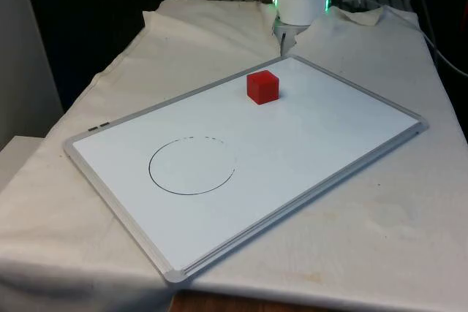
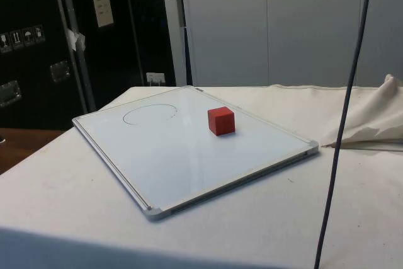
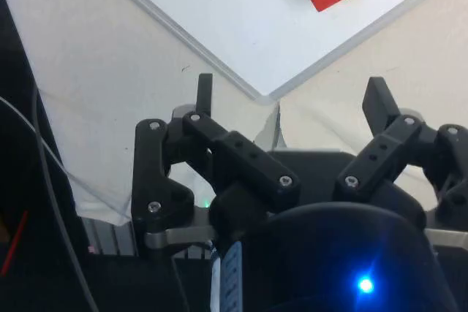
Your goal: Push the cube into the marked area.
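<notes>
Cube (image 1: 262,86) is sitting on the whiteboard (image 1: 329,126) near its far corner, well apart from the drawn circle (image 1: 192,166), so you are starting with the whole push ahead of you. You are looking at a slick surface, and the risk, as I judge it, is that an off-centre contact is going to spin the red block or send it sliding wide of the ring; a fast shove could carry it straight through the mark and out the other side. You are also working close to the board's raised frame (image 1: 351,173), and a low approach from behind could be catching that edge and shifting the whole board on the white cloth (image 1: 409,239), moving the target with it.

The gripper (image 3: 292,104) is hanging above the board's corner in the wrist view, short of the cube. Its jaws are standing wide apart, holding nothing and touching nothing.
</notes>
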Motion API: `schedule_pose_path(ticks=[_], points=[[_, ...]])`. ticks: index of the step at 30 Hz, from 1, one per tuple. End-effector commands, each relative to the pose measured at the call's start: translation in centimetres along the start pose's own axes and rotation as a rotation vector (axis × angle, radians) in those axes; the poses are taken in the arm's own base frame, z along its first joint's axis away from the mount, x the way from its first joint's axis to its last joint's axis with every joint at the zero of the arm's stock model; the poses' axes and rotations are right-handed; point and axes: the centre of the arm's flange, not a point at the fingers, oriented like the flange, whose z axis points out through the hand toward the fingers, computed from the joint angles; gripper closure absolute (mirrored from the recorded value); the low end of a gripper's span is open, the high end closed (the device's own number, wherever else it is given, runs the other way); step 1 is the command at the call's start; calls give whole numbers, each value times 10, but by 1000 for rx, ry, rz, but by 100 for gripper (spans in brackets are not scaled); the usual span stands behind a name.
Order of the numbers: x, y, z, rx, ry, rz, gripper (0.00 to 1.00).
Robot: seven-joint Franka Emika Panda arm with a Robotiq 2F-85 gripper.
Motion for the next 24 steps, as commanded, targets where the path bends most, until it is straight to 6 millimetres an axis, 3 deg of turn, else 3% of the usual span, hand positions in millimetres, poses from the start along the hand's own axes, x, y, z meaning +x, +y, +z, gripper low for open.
schedule_pose_path(ticks=[1, 4, 9, 10, 19, 24], points=[[0, -1, 0, -2, 0, 1, 0], [-4, -5, -2, -20, 14, 4, 12], [-4, -6, -1, -17, 4, 0, 46], [-5, -7, -1, -24, 16, 5, 46], [-4, -7, 0, -19, 4, 1, 94], [-15, -7, 11, -23, 28, 2, 100]])
